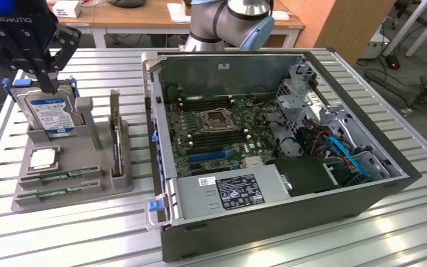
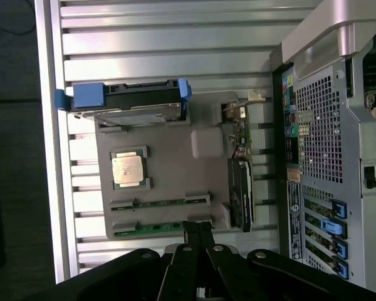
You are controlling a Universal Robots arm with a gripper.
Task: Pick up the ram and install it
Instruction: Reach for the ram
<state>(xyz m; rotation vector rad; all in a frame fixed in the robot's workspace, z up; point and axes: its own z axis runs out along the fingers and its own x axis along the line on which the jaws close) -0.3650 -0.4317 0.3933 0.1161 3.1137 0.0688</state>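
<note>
Two green ram sticks (image 1: 59,177) (image 2: 160,203) lie on edge in slots at the front of a grey holder (image 1: 73,192) (image 2: 169,172) on the table, at the exterior view's left. My black gripper (image 1: 49,88) (image 2: 197,227) hangs well above that holder, shut, with nothing between its fingers. In the exterior view its tips line up with the silver hard drive (image 1: 50,111). In the wrist view the tips point at the end of the outer stick (image 2: 153,228). The open computer case (image 1: 273,139) shows empty memory slots (image 1: 206,102) beside the processor socket.
The holder also carries the blue-bracketed hard drive (image 2: 135,103), a processor chip (image 1: 43,159) (image 2: 128,169) and an upright dark expansion card (image 1: 115,136) (image 2: 241,188). The case's rear wall (image 2: 319,125) stands close beside the holder. Slatted metal table (image 1: 35,233) runs around both.
</note>
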